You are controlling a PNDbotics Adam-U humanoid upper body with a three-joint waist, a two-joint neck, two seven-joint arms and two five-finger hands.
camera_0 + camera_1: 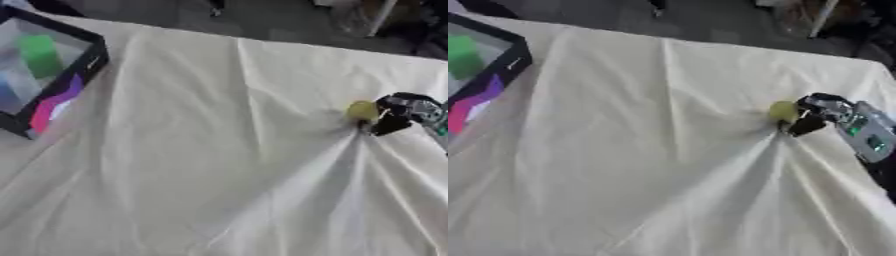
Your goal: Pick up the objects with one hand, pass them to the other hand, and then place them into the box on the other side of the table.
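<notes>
One hand at a yellow-green ball on the cloth-covered surface.

Right hand (826, 114) reaches in from the right edge, its fingers (807, 125) curled around the small yellow-green ball (783, 111), which sits on the cream cloth (649, 150) where folds bunch toward it. Far left of the ball stands the black-framed box (61, 75), holding a green block (38, 54); a magenta and purple patch marks its near side.
</notes>
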